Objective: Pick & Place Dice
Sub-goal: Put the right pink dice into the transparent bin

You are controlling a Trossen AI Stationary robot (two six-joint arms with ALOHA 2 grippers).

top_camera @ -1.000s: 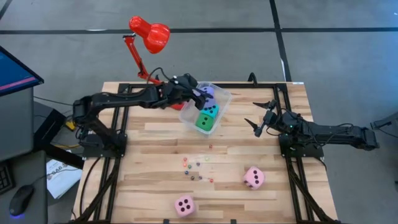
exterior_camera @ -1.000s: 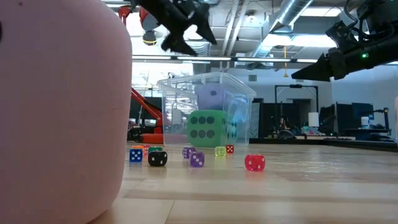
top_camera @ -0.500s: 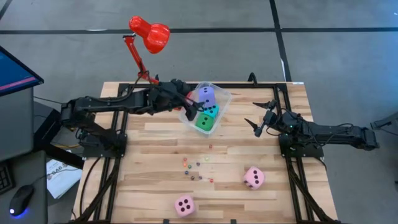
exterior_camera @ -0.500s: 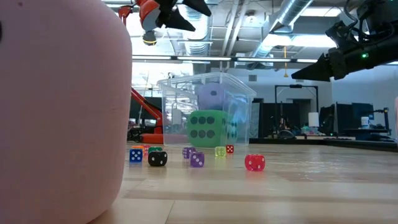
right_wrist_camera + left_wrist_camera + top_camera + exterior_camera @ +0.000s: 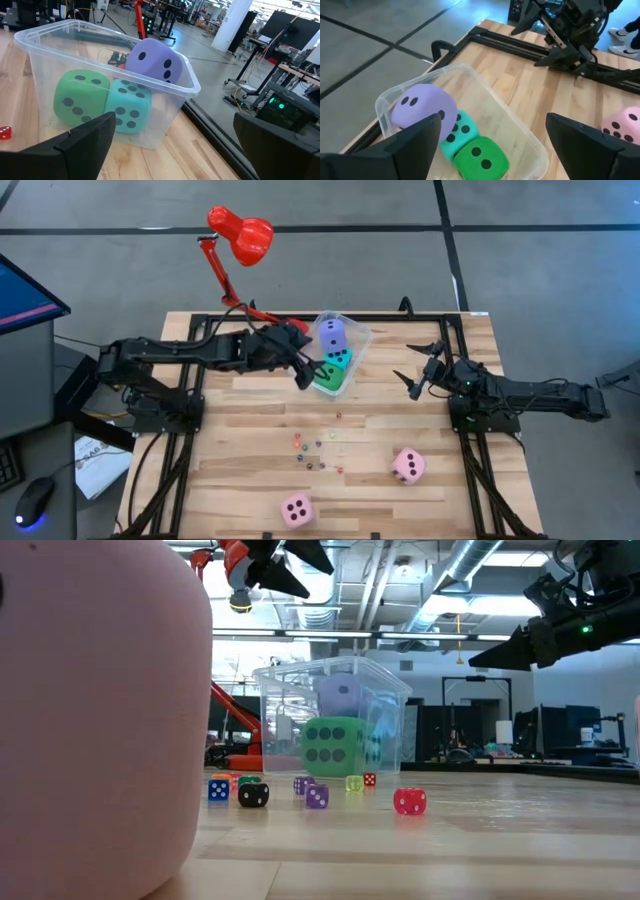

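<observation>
A clear plastic tub (image 5: 345, 330) stands on the table at the far middle. Inside it lie a purple die (image 5: 422, 107), a cyan die (image 5: 460, 131) and a green die (image 5: 477, 159). Two pink dice (image 5: 407, 465) (image 5: 296, 510) rest on the table near its front edge. Several tiny coloured dice (image 5: 315, 450) are scattered mid-table. My left gripper (image 5: 302, 370) hovers open just left of the tub, above its rim and high in the low view (image 5: 290, 555). My right gripper (image 5: 415, 375) waits open to the tub's right, clear of everything.
A red desk lamp (image 5: 240, 235) stands clamped at the table's far edge, just left of the tub. Black frame rails (image 5: 400, 320) run along the far edge and down both sides. Bare wood lies between the tub and the tiny dice.
My left gripper has drawn back from over the tub toward the table's left and near side, rising as it went. The dice in the tub have stayed put.
</observation>
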